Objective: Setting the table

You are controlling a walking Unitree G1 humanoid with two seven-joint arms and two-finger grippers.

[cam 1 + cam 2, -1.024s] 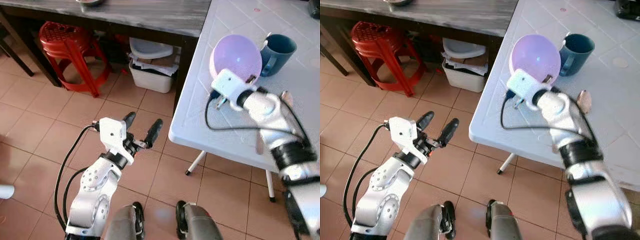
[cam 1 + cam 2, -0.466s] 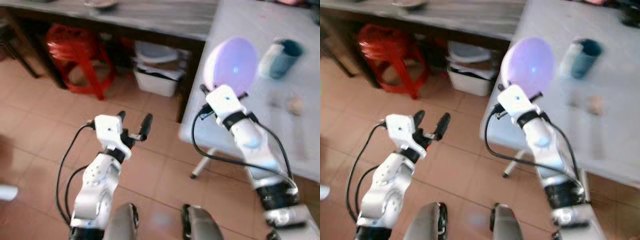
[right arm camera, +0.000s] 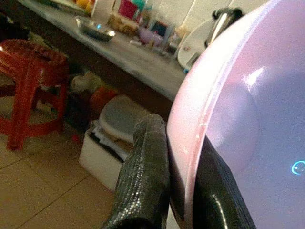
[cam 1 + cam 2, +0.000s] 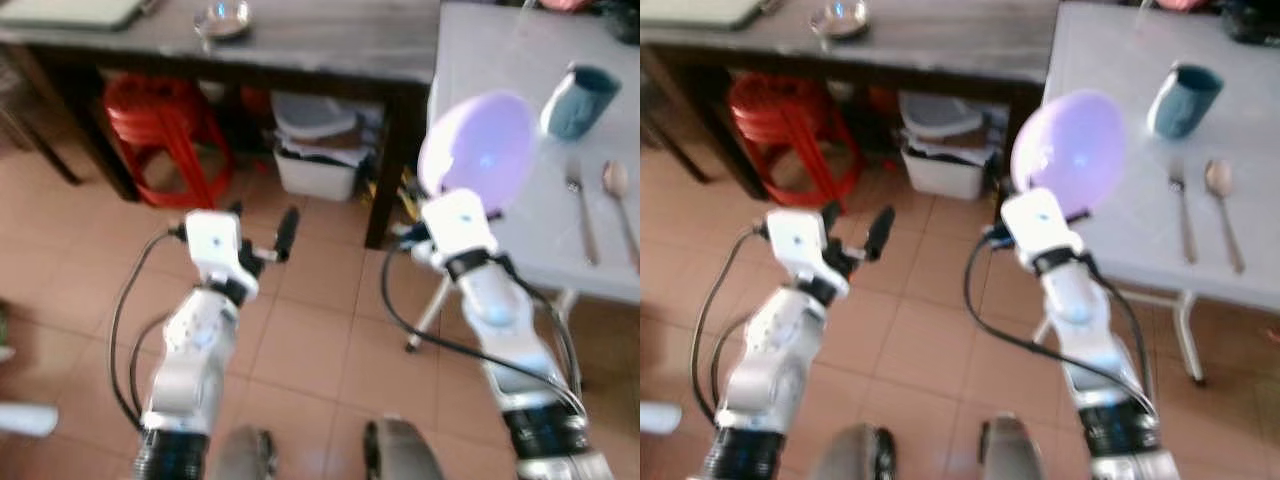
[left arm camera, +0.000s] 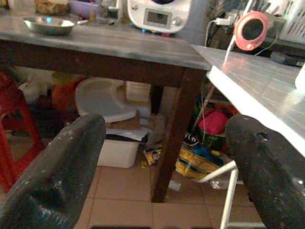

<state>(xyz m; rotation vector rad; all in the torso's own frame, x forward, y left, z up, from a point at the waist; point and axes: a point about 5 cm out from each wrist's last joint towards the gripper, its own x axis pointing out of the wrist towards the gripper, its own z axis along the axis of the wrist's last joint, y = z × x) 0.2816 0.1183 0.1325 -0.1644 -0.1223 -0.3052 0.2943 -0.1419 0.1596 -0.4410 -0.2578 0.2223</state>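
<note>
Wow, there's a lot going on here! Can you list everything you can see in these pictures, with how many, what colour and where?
Bowl: one, lilac, held tilted at the white table's near corner.
Mug: one, teal, on the white table.
Fork: one, silver, on the white table, beside the spoon.
Spoon: one, silver, on the white table.
White table: one, white, on the right.
Dark table: one, grey-topped with dark legs, at the back.
Metal dish: one, silver, on the dark table.
Stool: one, red, under the dark table.
Bin: one, white, under the dark table.
Floor: terracotta tiles.
Left end effector: black fingers, open, over the floor.
Right end effector: black fingers, clamped on the bowl's rim.
</note>
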